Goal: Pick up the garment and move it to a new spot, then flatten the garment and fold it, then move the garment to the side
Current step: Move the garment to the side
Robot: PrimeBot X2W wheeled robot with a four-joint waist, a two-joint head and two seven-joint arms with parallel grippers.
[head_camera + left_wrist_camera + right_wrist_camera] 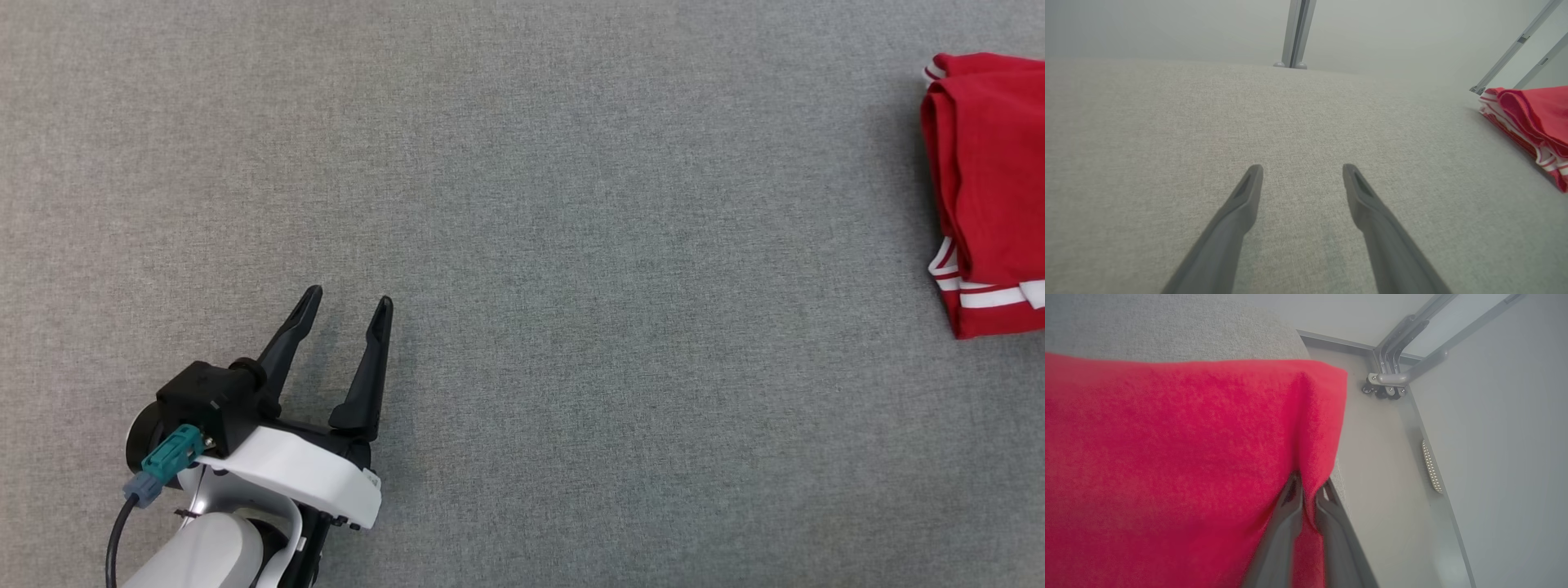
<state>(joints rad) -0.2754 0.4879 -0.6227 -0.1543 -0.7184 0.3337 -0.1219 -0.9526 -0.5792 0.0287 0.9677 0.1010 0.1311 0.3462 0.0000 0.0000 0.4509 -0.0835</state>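
Red, white-striped garment (pixel 992 188) lies folded, far to the right.

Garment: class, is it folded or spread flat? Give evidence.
Folded: the garment lies as a compact stack, with several layered edges and striped hems showing along its side.

Bright even light, faint shadows; 2 wrist views hazy, edges warped.

The garment (pixel 992 188) is matt red knit cloth; the counter (pixel 571 245), coarse grey woven fabric; the left gripper (pixel 349 296), smooth matt black plastic.
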